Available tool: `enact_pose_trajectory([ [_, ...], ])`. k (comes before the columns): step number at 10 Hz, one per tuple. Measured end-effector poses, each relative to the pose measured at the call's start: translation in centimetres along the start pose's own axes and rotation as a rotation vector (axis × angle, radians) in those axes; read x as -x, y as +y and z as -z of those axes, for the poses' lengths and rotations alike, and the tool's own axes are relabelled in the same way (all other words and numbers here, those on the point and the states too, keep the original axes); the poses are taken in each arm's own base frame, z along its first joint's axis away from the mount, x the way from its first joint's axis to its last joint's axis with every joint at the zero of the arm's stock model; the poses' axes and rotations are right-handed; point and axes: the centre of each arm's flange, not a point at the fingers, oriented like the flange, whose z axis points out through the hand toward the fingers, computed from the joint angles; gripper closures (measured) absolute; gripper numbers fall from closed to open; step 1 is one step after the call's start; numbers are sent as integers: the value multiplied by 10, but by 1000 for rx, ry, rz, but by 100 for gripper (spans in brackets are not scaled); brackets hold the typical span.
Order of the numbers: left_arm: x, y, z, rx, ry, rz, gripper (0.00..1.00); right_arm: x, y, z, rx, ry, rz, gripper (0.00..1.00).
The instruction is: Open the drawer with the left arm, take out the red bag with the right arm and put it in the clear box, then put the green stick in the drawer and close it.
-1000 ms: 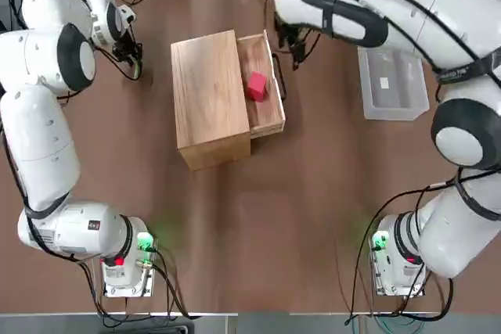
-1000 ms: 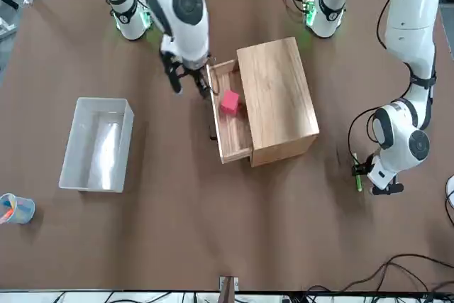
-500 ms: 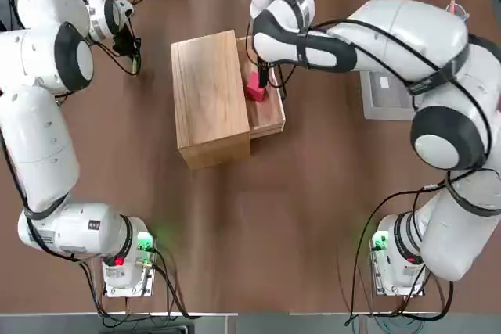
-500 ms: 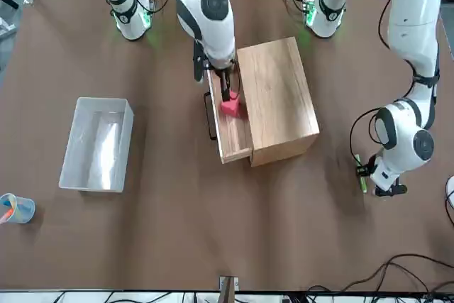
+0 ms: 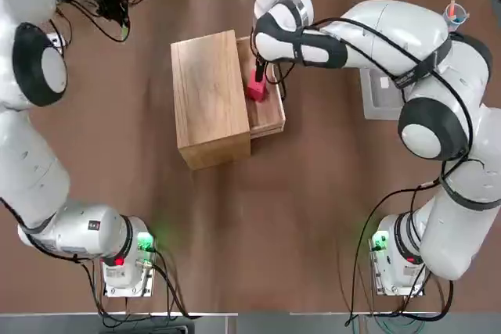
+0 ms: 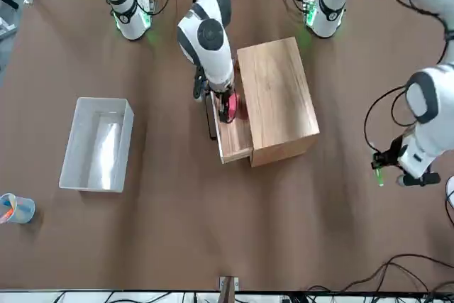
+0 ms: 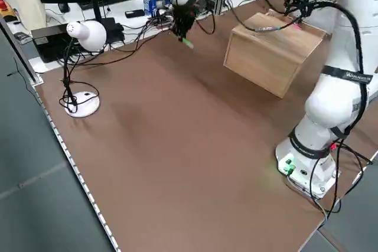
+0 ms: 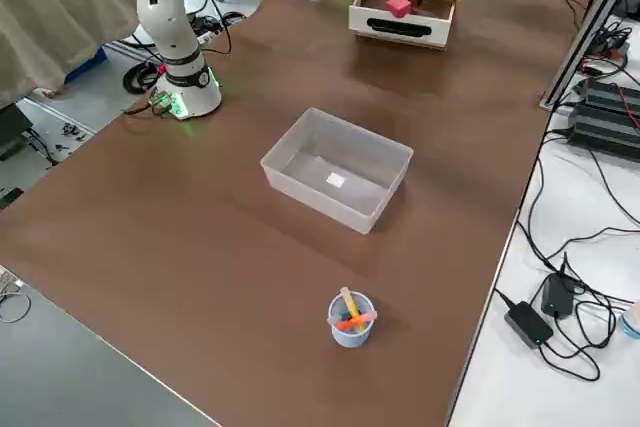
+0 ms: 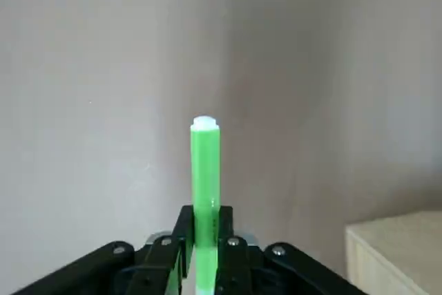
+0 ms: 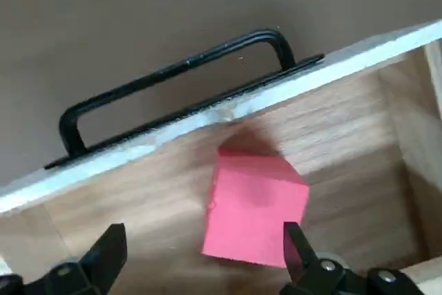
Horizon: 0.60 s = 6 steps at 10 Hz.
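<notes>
Two arms busy, so largest risk first: the right arm (image 5: 368, 29) reaches across the counter (image 5: 313, 193) to the wooden cabinet (image 5: 207, 99), and a shove there could skew the cabinet or push the open drawer (image 5: 266, 111) back in. The drawer sticks out of the cabinet's side facing the clear box (image 6: 96, 143), which sits well apart toward the counter's right edge, so a weak grip could drop the load on the way over. The right gripper (image 10: 200, 257) hangs over the drawer, fingers (image 10: 107, 250) spread wide either side of the red bag (image 10: 252, 202), holding nothing; soft bag near the drawer front and handle (image 10: 173, 77) could squash or slip out. The left gripper (image 9: 202, 246), near the counter's far left corner, is clamped on the green stick (image 9: 205, 170); thin stick could twist loose.
</notes>
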Motion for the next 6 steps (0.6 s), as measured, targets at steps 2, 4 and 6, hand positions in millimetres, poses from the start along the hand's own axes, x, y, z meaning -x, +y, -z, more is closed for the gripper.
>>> enact_pose_trajectory([
  [2,12,45,36,38,-23,-20,82,1,1,-1,9,-2,-15,0],
  [4,25,99,68,28,-54,-23,82,5,8,-5,20,-1,-34,0],
  [6,41,151,97,18,-69,4,82,9,17,-14,32,11,-32,0],
])
